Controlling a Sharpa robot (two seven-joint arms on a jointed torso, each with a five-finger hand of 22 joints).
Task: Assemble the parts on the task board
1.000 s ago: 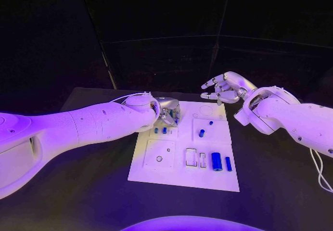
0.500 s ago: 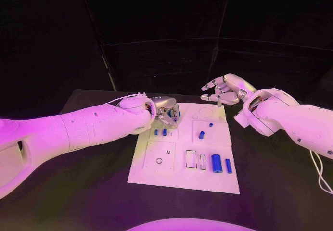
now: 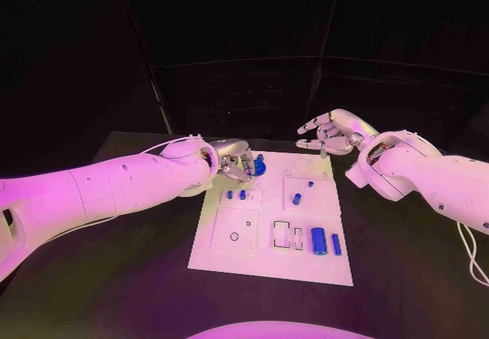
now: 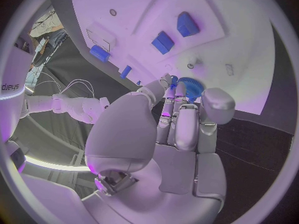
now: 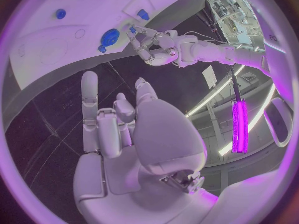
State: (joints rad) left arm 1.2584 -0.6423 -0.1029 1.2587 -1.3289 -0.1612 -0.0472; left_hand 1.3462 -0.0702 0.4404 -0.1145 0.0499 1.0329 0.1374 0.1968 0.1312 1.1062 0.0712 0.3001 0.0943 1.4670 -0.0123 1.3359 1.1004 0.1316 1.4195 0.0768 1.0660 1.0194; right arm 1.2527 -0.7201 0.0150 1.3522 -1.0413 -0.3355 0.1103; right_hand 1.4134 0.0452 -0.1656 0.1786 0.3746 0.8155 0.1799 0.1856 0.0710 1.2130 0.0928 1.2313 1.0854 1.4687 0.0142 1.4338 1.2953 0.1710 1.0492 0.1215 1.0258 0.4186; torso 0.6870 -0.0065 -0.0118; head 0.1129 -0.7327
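The task board point(image 3: 267, 263) lies lengthwise away from the robot. Nearest, a thick blue cylinder point(image 3: 318, 238) and a thin blue pin point(image 3: 336, 242) lie along that axis. Farther on, the left hand point(image 3: 237, 161) is beside a blue toothed gear point(image 3: 258, 167) that rests on the board's far corner. Beyond the far edge, the right hand point(image 3: 333, 132) hovers with its fingers spread, holding nothing. On the left arm, "dieys" is readable.

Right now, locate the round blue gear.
In the head view the blue gear sits at the task board's far left corner, at the left hand's fingers.
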